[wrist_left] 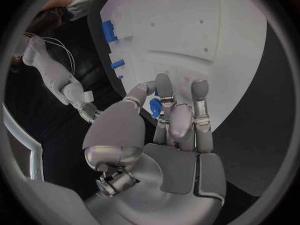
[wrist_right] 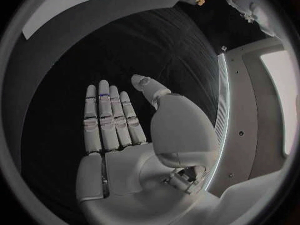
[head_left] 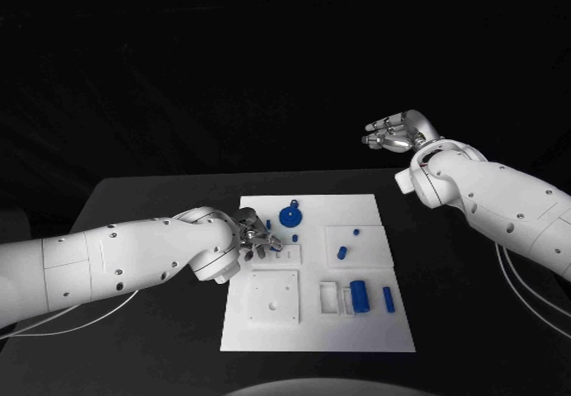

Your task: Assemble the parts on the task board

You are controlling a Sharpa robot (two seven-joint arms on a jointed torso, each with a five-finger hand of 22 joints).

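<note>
Left hand working at the task board (head_left: 357,330)

I'm pinching a small blue part (wrist_left: 155,106) in my left hand (wrist_left: 164,130) fingers (wrist_left: 200,92), frame centre; right hand (head_left: 398,132) is hovering upper right, fingers straight, empty.

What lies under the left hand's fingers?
The fingers of the left hand pinch a small blue part over the white board. The board beneath them is only partly hidden.

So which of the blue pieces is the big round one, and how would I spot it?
Find the white task board in the middle of the black table. Near its far edge, just beyond the left hand, lies the blue disc. It is wide and round, while the other blue parts are small pegs or bars.
</note>
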